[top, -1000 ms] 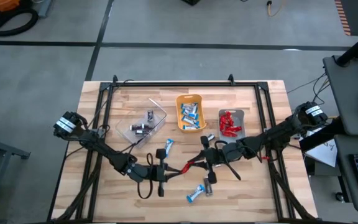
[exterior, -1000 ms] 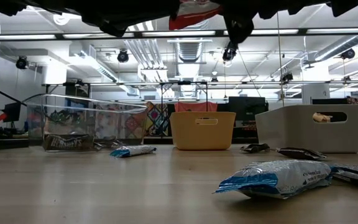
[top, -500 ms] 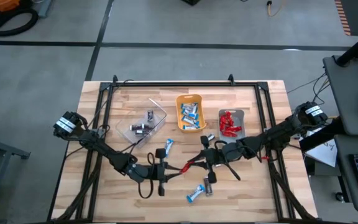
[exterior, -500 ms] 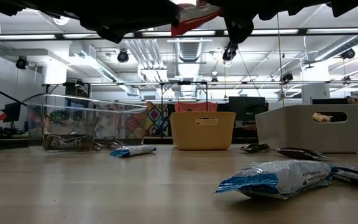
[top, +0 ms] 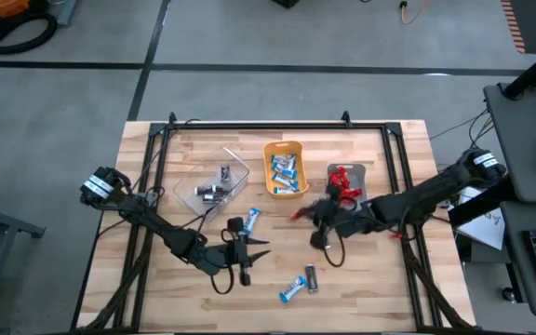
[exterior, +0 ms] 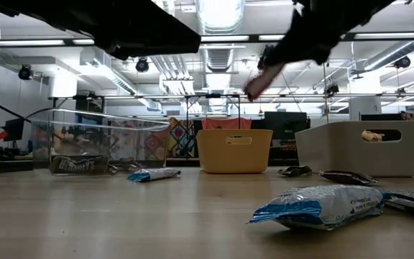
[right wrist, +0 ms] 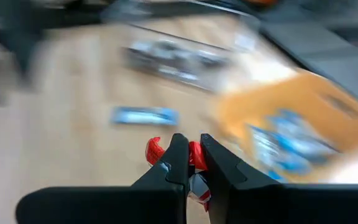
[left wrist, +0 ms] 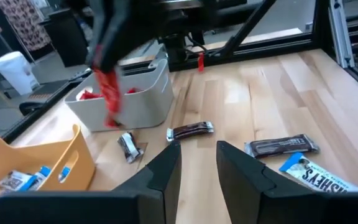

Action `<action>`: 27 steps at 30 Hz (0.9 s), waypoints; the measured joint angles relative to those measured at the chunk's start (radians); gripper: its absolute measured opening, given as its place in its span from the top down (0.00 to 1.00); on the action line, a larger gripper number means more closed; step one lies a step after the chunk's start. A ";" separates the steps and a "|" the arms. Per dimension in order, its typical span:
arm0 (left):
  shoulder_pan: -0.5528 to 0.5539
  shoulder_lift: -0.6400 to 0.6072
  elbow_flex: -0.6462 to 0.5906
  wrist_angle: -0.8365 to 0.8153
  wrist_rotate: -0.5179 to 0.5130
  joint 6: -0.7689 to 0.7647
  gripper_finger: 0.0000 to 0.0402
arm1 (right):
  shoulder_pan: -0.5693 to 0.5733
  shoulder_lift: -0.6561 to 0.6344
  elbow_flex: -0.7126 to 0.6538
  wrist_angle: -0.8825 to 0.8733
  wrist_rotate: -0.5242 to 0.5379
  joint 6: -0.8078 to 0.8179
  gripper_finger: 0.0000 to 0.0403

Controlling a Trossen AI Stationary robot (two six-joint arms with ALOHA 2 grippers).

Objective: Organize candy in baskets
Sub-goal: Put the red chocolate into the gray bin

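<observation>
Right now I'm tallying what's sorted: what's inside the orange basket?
The orange basket holds several blue-and-white candies, seen from above. How many lie beneath the top ones cannot be seen, and from table level its wall hides them all.

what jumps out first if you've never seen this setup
The right gripper, above mid-table in front of the grey basket, pinches a red candy. Behind it stand three baskets, each holding one wrapper colour. The left gripper waits open over the table's front.
</observation>
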 joint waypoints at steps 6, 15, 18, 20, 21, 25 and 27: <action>0.005 0.000 0.002 0.000 0.000 -0.023 0.79 | -0.059 -0.112 0.014 -0.369 0.175 0.303 0.95; 0.019 -0.001 0.006 0.001 0.000 -0.037 0.79 | -0.170 -0.206 0.014 -0.723 0.180 0.624 0.95; 0.026 -0.006 0.006 -0.012 0.000 -0.065 0.79 | -0.205 -0.206 0.014 -0.808 0.173 0.659 0.95; 0.035 -0.016 0.006 -0.037 0.002 -0.104 0.79 | -0.224 -0.202 0.014 -0.860 0.171 0.671 0.95; 0.040 -0.024 0.006 -0.058 0.002 -0.126 0.79 | -0.233 -0.200 0.014 -0.880 0.171 0.672 0.95; 0.061 -0.059 0.006 -0.182 0.005 -0.243 0.79 | -0.259 -0.185 0.014 -0.943 0.160 0.673 0.95; 0.074 -0.078 0.006 -0.266 0.032 -0.312 0.79 | -0.271 -0.176 0.014 -0.964 0.145 0.674 0.95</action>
